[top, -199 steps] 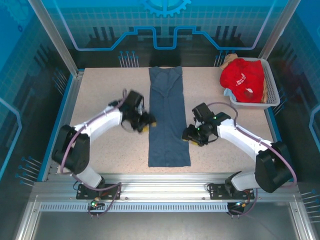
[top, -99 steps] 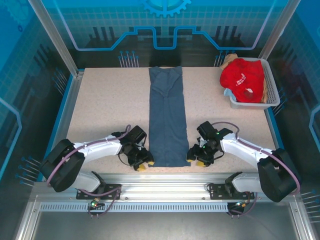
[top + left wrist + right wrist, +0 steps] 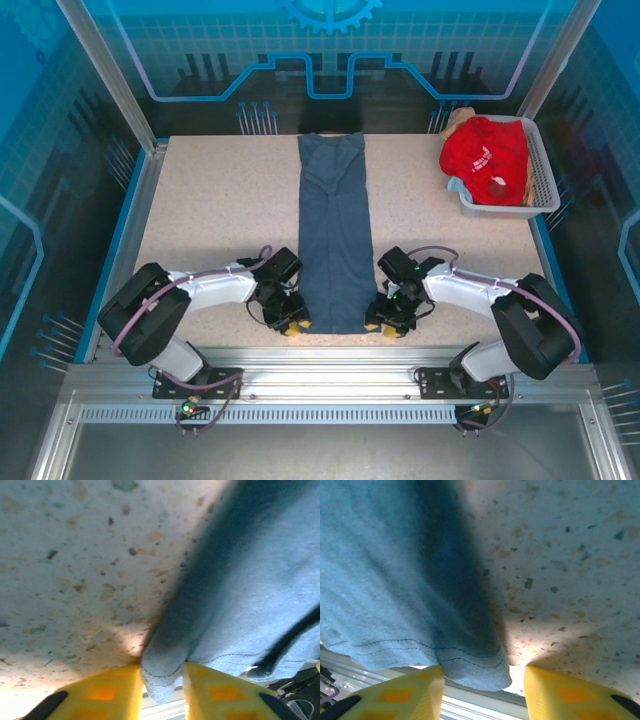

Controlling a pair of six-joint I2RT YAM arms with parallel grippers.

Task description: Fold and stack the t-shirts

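Note:
A slate-blue t-shirt (image 3: 335, 230), folded into a long narrow strip, lies down the middle of the table. My left gripper (image 3: 293, 325) is at its near left corner. In the left wrist view the hem corner (image 3: 160, 672) fills the gap of the left gripper (image 3: 162, 690), with both yellow fingers touching the cloth. My right gripper (image 3: 378, 325) is at the near right corner. There the hem (image 3: 475, 667) sits between the jaws of the right gripper (image 3: 484, 690), touching one finger (image 3: 410, 692), while a gap shows beside the other finger (image 3: 570, 692). A red t-shirt (image 3: 487, 160) lies in the basket.
The white mesh basket (image 3: 545, 185) stands at the back right, holding the red shirt over light blue cloth (image 3: 455, 186) and tan cloth (image 3: 458, 118). The metal frame rail (image 3: 320, 355) runs just on the near side of both grippers. Speckled tabletop (image 3: 220, 220) lies bare on either side of the strip.
Both arms have drawn back from the strip's middle to its near corners. The left jaws have narrowed onto the left hem corner, and the right jaws have narrowed a little.

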